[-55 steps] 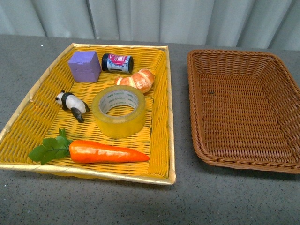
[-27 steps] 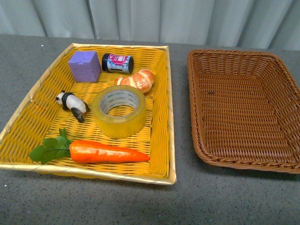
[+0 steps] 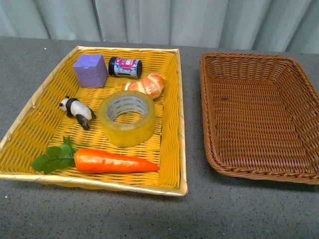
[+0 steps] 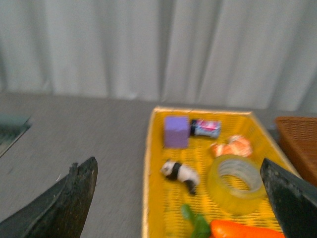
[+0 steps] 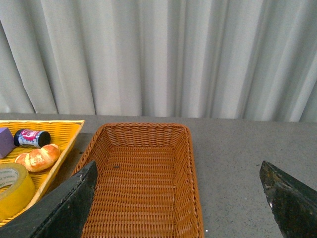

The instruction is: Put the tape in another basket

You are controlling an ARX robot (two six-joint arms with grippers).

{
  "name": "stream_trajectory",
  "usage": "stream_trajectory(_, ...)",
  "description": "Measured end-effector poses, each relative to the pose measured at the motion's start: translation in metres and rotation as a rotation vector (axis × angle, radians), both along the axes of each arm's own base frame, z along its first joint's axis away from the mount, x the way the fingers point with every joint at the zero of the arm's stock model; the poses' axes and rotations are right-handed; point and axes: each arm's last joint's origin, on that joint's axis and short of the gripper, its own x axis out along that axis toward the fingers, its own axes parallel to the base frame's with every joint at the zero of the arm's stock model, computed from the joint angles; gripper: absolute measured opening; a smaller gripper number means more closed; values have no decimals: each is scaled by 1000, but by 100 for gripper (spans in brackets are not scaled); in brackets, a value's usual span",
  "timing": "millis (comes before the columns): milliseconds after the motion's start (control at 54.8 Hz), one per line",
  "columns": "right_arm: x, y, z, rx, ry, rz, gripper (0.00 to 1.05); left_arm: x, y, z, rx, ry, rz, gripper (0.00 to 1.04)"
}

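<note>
Beside croissant (image 3: 145,84), yellowish, seemingly translucent tape (image 3: 126,118)

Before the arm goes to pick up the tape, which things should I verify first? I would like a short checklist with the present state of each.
1. The tape lies flat in the yellow basket, hole upward, nothing on it: ok.
2. Room around the tape: the carrot and the panda lie apart from it: ok. Whether the croissant touches it: cannot tell.
3. The basket has a bare floor, only a small dark speck: ok.
4. Left gripper open and empty: ok.
5. Right gripper open and empty: ok.
</note>
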Motion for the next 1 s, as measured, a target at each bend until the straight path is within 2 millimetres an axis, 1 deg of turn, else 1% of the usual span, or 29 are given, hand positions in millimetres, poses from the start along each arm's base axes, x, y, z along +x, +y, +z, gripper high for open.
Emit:
stream_trajectory(73, 0, 0, 0, 0, 0, 0, 96, 14, -5, 3, -27, 53, -5, 98)
stream_trajectory(164, 0, 0, 0, 0, 0, 0, 96, 41, -12, 18, -72, 54, -51, 98)
stream_trajectory(237, 0, 0, 0, 0, 0, 0, 96, 70, -17, 30, -103, 55, -78, 98)
stream_trajectory(255, 0, 0, 0, 0, 0, 0, 96, 75, -18, 31, -107, 58, -85, 98)
stream_trajectory(310, 0, 0, 0, 0, 0, 0, 96, 99, -22, 34, -120, 91, -109, 98)
stream_trajectory(328, 0, 0, 0, 0, 0, 0, 96, 103, -23, 33, -122, 101, -116, 98)
stream_trajectory(401, 0, 0, 0, 0, 0, 0, 96, 132, -30, 26, -127, 194, -161, 98)
stream_trajectory(419, 0, 0, 0, 0, 0, 0, 96, 135, -31, 24, -128, 207, -168, 98)
stream_trajectory(492, 0, 0, 0, 0, 0, 0, 96, 160, -38, 16, -131, 311, -206, 98)
stream_trajectory(565, 0, 0, 0, 0, 0, 0, 96, 179, -45, 11, -113, 374, -234, 98)
stream_trajectory(638, 0, 0, 0, 0, 0, 0, 96, 197, -52, 8, -99, 401, -288, 98)
stream_trajectory(748, 0, 0, 0, 0, 0, 0, 96, 218, -61, 1, -48, 442, -318, 98)
stream_trajectory(839, 0, 0, 0, 0, 0, 0, 96, 235, -68, -14, 11, 518, -350, 98)
stream_trajectory(1003, 0, 0, 0, 0, 0, 0, 96, 250, -68, -37, 82, 582, -378, 98)
